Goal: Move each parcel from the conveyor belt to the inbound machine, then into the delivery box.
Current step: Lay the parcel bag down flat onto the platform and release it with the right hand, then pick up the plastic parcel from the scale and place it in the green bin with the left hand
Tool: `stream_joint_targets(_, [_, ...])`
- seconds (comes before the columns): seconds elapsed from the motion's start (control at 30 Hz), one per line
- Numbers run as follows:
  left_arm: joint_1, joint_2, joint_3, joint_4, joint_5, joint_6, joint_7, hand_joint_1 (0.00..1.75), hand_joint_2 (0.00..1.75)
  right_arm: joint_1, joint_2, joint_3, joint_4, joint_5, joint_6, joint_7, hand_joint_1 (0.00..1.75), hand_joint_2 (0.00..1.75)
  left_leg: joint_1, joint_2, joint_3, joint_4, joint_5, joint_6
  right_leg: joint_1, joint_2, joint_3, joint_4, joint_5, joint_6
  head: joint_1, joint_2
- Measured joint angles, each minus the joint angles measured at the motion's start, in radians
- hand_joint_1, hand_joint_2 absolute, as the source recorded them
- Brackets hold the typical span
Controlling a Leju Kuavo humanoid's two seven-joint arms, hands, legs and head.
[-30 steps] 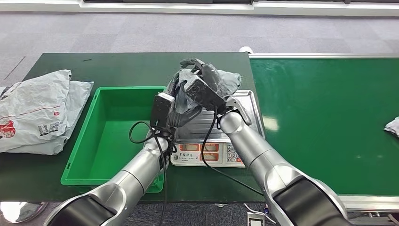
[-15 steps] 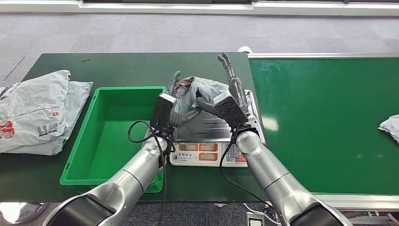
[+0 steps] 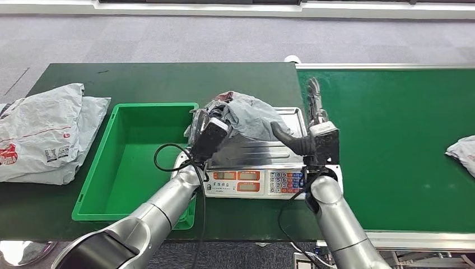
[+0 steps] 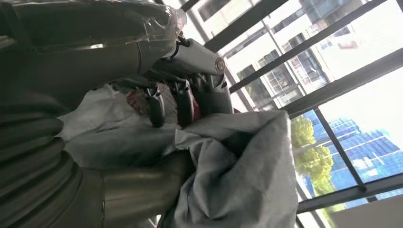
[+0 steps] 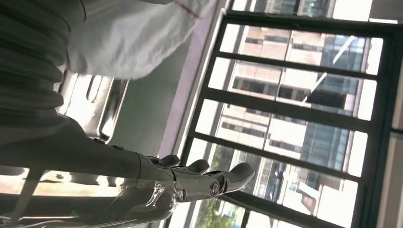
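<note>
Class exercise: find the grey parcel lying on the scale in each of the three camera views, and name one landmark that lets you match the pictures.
Head view: grey parcel lies on the scale's steel pan, at centre.
Left wrist view: it spreads across the lower middle, the left hand holding it.
Right wrist view: pale corner at the top.
Shared landmark: the steel pan.

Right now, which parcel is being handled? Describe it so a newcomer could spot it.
On the dark green table, between the green bin and the conveyor, sits a steel scale. The grey parcel lies crumpled on its pan, gripped by the left robot hand; other parcels lie flat, untouched.
</note>
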State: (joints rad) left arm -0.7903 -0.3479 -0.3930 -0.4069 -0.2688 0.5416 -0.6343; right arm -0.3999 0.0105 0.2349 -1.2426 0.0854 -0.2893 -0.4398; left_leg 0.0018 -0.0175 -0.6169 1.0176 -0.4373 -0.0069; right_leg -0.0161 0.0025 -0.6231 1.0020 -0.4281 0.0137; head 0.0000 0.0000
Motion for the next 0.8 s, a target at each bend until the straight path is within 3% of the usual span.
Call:
stream_joint_targets(0.27, [-0.001,0.006,-0.068,0.011,-0.32,0.148,0.142,1.75,1.75,0.094,0.001,-0.146,-0.116,0.028,0.01,-0.02,0.0,1.75,0.0,0.001,0.0,0.0,0.0,0.0,0.0,0.001,0.0,0.0,0.0,0.0,0.0,0.0])
stream_joint_targets(0.5, [-0.004,0.018,-0.03,-0.016,-0.627,0.155,0.217,1.75,1.75,0.096,-0.004,-0.178,-0.136,0.005,0.014,-0.034,0.0,1.75,0.0,0.002,0.001,0.0,0.001,-0.001,0.0,0.002,0.0,0.001,0.0,0.0,0.0,0.0])
stream_joint_targets(0.8, [-0.015,0.021,0.04,-0.046,-0.748,0.155,0.241,1.75,1.75,0.084,-0.017,-0.179,-0.127,-0.022,0.018,-0.054,0.0,1.75,0.0,0.002,0.0,0.0,0.001,-0.001,0.0,0.001,0.0,0.001,0.0,0.0,0.0,0.0])
